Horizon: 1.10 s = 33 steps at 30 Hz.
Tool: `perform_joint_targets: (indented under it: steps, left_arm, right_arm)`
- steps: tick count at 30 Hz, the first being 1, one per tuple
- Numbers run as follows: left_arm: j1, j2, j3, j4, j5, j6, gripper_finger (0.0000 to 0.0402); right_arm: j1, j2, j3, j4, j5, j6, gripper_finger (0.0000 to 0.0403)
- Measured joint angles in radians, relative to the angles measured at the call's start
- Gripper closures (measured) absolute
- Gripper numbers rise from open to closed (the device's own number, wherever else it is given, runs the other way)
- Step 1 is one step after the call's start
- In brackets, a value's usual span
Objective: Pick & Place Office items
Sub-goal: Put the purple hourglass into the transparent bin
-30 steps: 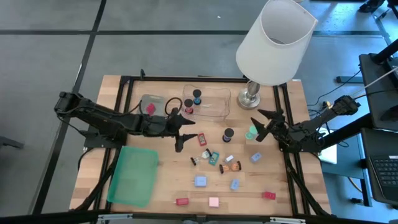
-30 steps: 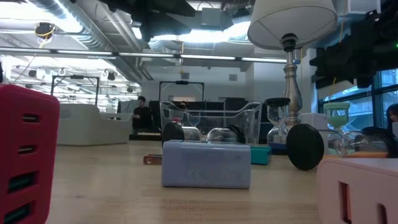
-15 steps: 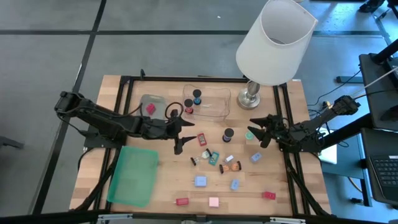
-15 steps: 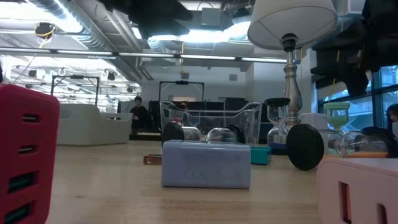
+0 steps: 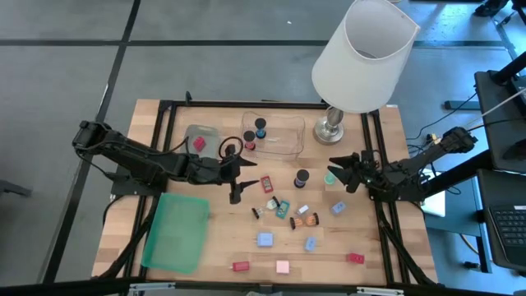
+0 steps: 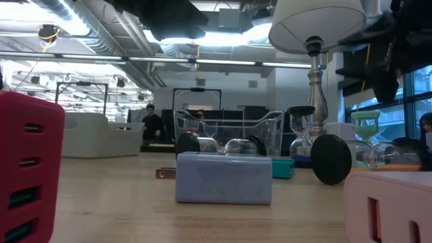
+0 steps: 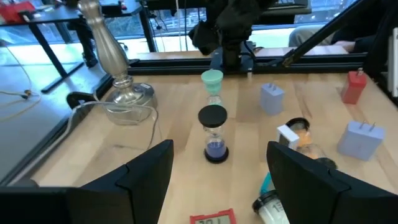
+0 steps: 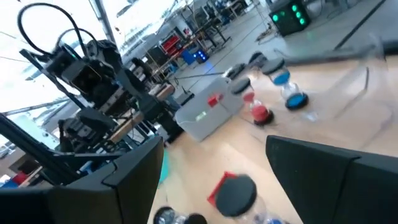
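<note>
Over mid-bench — left gripper (image 5: pixel 237 182) fingers spread, empty | right gripper (image 5: pixel 343 171) spread, empty, beside green-topped timer (image 5: pixel 330 175) — likely lining up a grasp | office items (image 5: pixel 283 210) scattered between arms

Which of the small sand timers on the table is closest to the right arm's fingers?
The green-topped sand timer, standing right beside the open right gripper; the black-topped one stands farther toward the table's middle.
</note>
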<state>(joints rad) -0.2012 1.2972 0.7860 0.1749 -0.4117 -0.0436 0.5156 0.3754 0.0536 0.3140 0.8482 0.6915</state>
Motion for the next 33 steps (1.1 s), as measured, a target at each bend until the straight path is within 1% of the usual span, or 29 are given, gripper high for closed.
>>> perform_joint_targets:
  steps: [4,6,14,16,19,22,26,29,33]
  left_arm:
    - [0.000,0.000,0.000,0.000,-0.031,0.017,0.0146]
    - [0.000,0.000,0.000,0.000,-0.041,0.024,0.0146]
    - [0.000,0.000,0.000,0.000,-0.042,0.097,0.0146]
    - [0.000,0.000,0.000,0.000,-0.043,0.107,0.0146]
    - [0.000,0.000,0.000,-0.011,-0.043,0.110,0.0146]
    - [0.000,0.000,0.000,-0.037,-0.043,0.110,0.0146]
    - [0.000,0.000,0.000,-0.061,-0.043,0.102,0.0146]
    - [0.000,0.000,0.000,-0.071,-0.043,0.093,0.0146]
    - [0.000,0.000,0.000,-0.081,-0.043,0.093,0.0146]
  right_arm:
    - [-0.033,0.048,0.070,-0.002,0.013,-0.055,0.0115]
    - [-0.050,0.090,0.115,0.000,-0.001,-0.098,0.0115]
    - [-0.097,0.360,0.280,-0.097,-0.014,-0.195,0.0115]
    - [-0.108,0.426,0.327,-0.155,-0.049,-0.194,0.0115]
    - [-0.119,0.525,0.406,-0.265,-0.144,-0.176,0.0115]
    - [-0.126,0.614,0.487,-0.335,-0.220,-0.178,0.0114]
    - [-0.136,0.707,0.580,-0.429,-0.304,-0.180,0.0102]
    - [-0.146,0.768,0.628,-0.496,-0.338,-0.162,0.0081]
    - [-0.157,0.843,0.657,-0.573,-0.347,-0.173,0.0054]
